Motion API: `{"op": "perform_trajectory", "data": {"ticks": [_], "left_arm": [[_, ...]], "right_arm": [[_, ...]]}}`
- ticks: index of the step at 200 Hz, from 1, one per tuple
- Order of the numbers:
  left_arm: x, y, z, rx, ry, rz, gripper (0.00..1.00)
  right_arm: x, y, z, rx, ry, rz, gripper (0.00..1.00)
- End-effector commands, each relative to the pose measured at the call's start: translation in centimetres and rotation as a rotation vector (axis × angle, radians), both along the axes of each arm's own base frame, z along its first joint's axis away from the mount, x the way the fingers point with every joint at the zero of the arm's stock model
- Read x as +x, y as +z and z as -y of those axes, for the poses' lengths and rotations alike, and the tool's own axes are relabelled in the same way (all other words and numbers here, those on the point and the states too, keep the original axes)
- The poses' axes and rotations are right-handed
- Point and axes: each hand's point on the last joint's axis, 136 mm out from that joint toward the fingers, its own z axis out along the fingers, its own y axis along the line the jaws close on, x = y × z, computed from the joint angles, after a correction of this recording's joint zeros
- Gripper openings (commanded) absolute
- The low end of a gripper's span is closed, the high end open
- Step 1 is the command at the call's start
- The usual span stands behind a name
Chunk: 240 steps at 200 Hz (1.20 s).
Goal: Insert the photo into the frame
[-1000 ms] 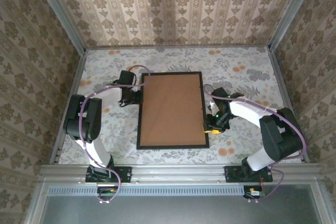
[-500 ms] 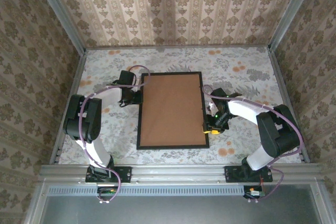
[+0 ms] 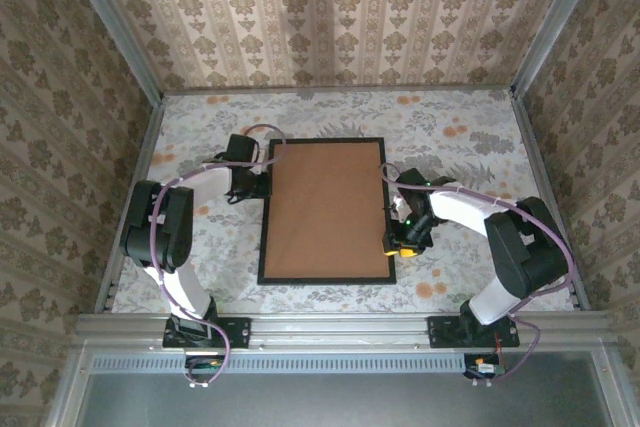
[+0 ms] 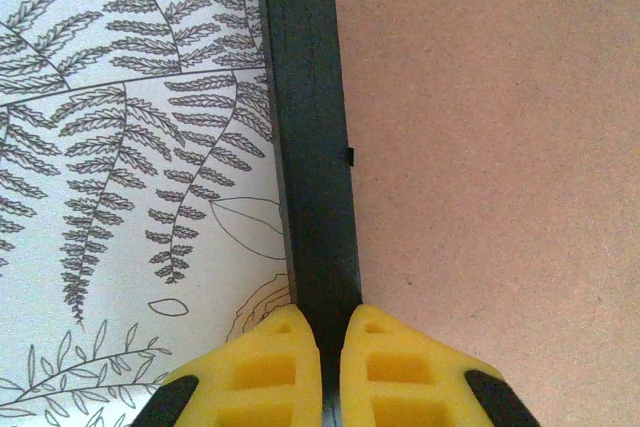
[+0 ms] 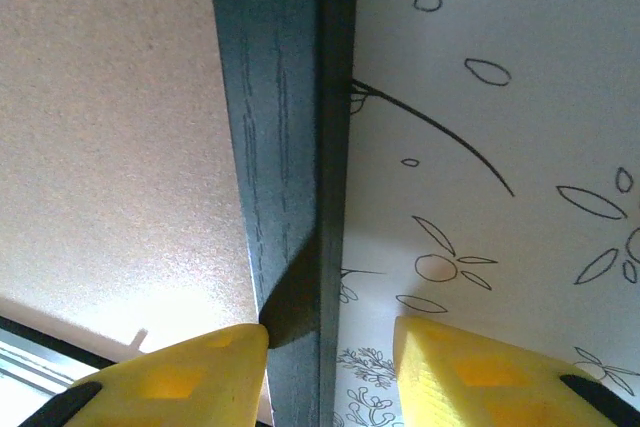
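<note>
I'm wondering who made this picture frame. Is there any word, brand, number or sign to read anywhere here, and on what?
None: no writing can be read on the frame or the brown backing board, and the tablecloth carries only drawn plants.

The frame (image 3: 325, 280) has slid a little to the left at its near end. Both near corners sit further left than a second ago, while the far end has hardly shifted, so the frame now lies slightly more skewed on the counter (image 3: 450, 117). The right arm (image 3: 470, 209) has swung inward along with it: the wrist has closed in on the frame's right rail, and the elbow and upper link have moved left. The right claw (image 3: 401, 243) has shifted a touch left with that rail, and its yellow fingers have spread very slightly.
</note>
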Motion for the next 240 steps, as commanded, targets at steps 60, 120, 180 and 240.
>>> {"op": "perform_trajectory", "data": {"ticks": [60,120,180,240], "left_arm": [[-0.3,1.4,0.6,-0.011,-0.047,0.039,0.08],[-0.2,1.3,0.7,-0.013,-0.046,0.036,0.08],[-0.4,1.1,0.6,-0.008,-0.046,0.031,0.08],[-0.4,1.0,0.6,-0.007,-0.044,0.03,0.08]], "right_arm": [[0.0,-1.5,1.0,-0.195,0.02,-0.018,0.49],[0.4,-1.5,1.1,-0.281,0.019,0.024,0.59],[1.1,-1.0,2.5,-0.429,0.052,0.121,0.62],[1.0,-1.4,3.2,-0.604,0.135,0.22,0.62]]}}
